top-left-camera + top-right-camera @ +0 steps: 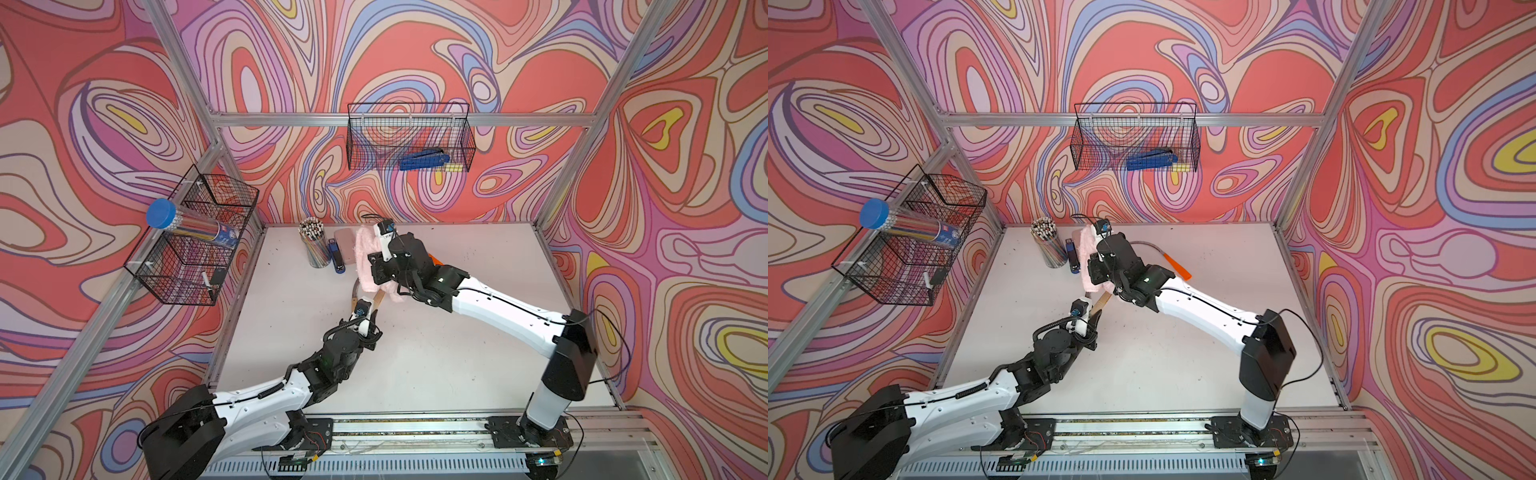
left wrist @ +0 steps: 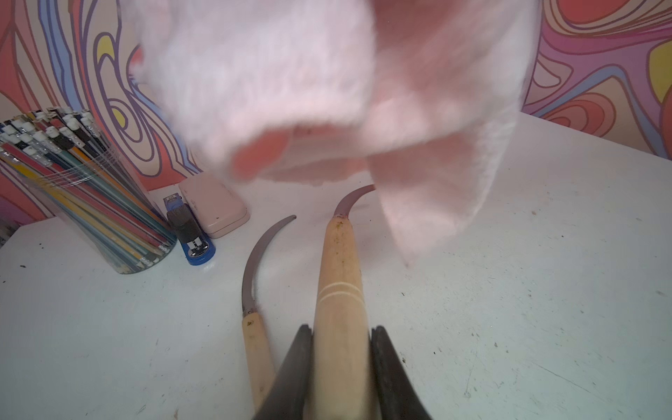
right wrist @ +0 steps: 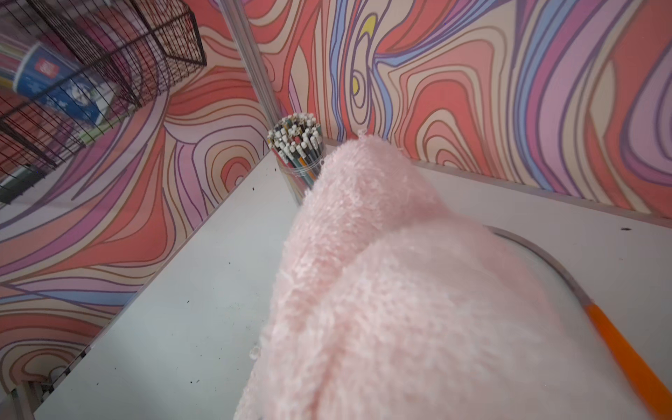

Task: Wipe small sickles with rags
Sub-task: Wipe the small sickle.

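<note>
We are pinching our left jaws tight on the pale wooden handle of the held sickle [image 2: 340, 309], both fingers [image 2: 291, 374] pressing its sides with no gap. The handle is pointing away from the wrist, and its dark curved blade is running up behind the pink rag [image 2: 327, 109]; we are unable to tell whether cloth and blade are touching. Our right jaws are sitting closed too, buried in that rag [image 3: 400, 309], which is hanging from them above the surface [image 1: 457, 353]. In both top views the rag [image 1: 365, 257] [image 1: 1086, 249] is drooping in a bunch over the blade end of the held sickle. Just beside the held sickle, the second wooden-handled sickle [image 2: 254, 291] is lying flat on the surface, clear of the cloth. The orange-handled sickle [image 3: 625, 349] is lying on the surface beyond our right arm [image 1: 1204, 303], toward the back. Near the back left corner the pencil cup [image 2: 83, 192], the blue stapler [image 2: 191, 236] and the pink case [image 2: 214, 203] are standing close together.
</note>
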